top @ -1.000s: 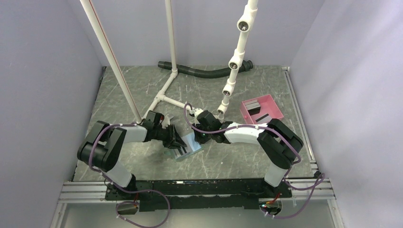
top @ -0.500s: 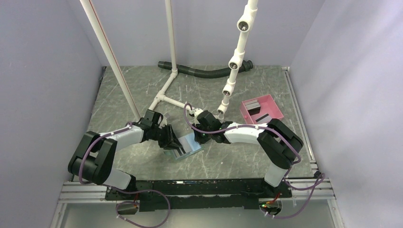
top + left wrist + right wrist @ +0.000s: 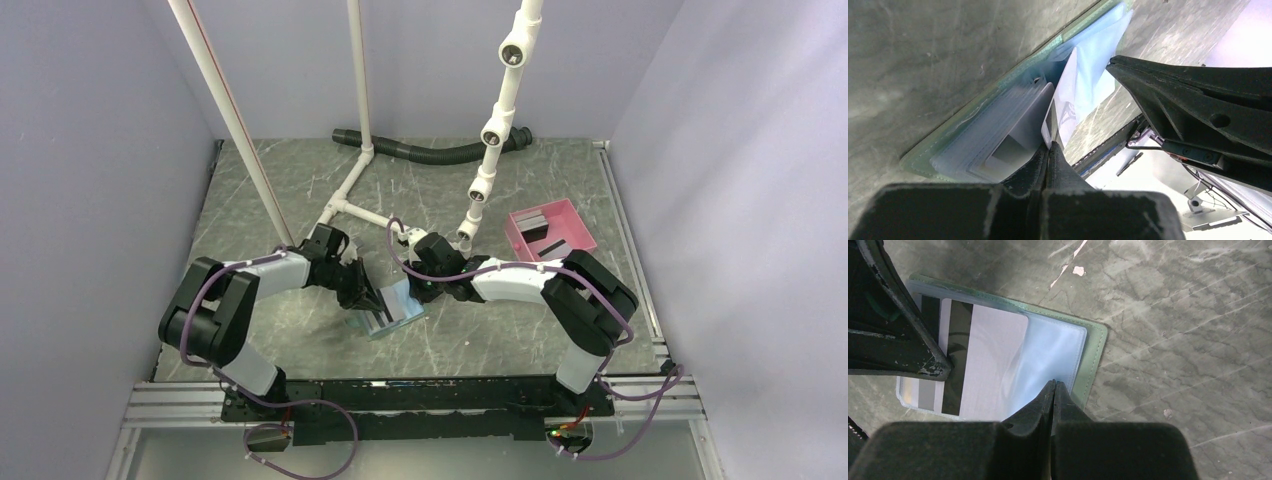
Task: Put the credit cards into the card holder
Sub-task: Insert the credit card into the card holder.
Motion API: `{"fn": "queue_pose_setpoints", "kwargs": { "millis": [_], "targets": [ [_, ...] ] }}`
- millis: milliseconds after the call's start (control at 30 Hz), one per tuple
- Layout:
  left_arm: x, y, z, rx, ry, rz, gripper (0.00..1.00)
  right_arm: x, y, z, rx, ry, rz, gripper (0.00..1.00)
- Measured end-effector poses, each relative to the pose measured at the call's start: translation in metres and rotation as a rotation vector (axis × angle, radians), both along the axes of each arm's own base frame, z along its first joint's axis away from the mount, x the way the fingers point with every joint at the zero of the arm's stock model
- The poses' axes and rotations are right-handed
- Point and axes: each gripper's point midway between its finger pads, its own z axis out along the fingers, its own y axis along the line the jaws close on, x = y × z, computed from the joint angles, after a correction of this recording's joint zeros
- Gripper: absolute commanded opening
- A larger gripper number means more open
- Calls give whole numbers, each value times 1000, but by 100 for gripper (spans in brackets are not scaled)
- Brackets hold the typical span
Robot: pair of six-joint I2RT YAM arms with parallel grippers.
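The left arm (image 3: pixel 275 272) has tucked its elbow back in, its left gripper (image 3: pixel 1048 150) now pinching a grey striped card (image 3: pixel 993 365), apparently only part-slotted into the open card holder (image 3: pixel 1093 355) mid-table, which the closed right gripper (image 3: pixel 1053 386) pins, while other credit cards (image 3: pixel 545 232) still wait in the pink tray (image 3: pixel 575 215) far right.

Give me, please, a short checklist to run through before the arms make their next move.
1. Card holder lies open: ok.
2. Card lies over its pockets: ok; slotted fully in: cannot tell.
3. Left gripper shut at the card's edge: ok; actually pinching it: cannot tell.
4. Right gripper shut, tips on the holder: ok.
5. Further cards wait in the pink tray: ok.
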Motion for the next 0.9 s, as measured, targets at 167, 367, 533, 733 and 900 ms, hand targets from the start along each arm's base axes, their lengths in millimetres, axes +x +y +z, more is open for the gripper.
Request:
{"fn": "queue_pose_setpoints", "kwargs": {
  "millis": [167,367,533,733,900],
  "targets": [
    [-1,-2,0,-18,22,-11,0,0,0,0,-1,0,1,0],
    [-4,-4,0,-47,49,4,0,0,0,0,0,-1,1,0],
    [-5,-5,-1,-84,81,27,0,0,0,0,-1,0,1,0],
    [-6,-3,-1,-122,96,36,0,0,0,0,-1,-1,1,0],
    [-6,-3,-2,-138,97,21,0,0,0,0,0,-1,2,0]
  ]
}}
